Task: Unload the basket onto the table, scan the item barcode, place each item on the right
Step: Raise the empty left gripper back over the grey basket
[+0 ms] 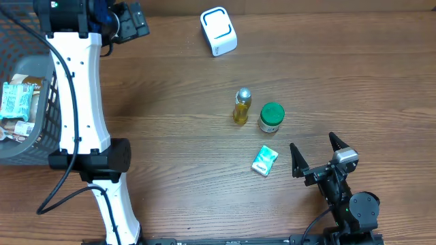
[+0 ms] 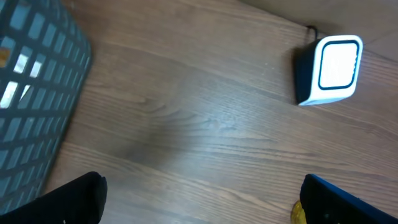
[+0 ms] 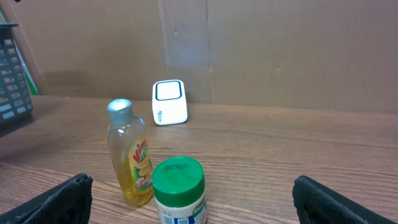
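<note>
**Scanner [image 1: 219, 31]: position and visibility**

The scanner is a white box with rounded corners. Its face carries a dark-outlined, rounded window, and one side is dark.

It stands ahead of the left gripper [image 2: 208, 205], off toward one finger. The jaws are spread wide with nothing between them.

The right gripper [image 1: 313, 146] is likewise released and empty. From it, the scanner lies far ahead, beyond the bottle [image 3: 130, 158] and jar [image 3: 179, 190], which stand close in front of the jaws.

Limits: the jar's base is cut off in the right wrist view. No barcode can be made out. The left arm covers part of the basket [image 1: 27, 153].
</note>
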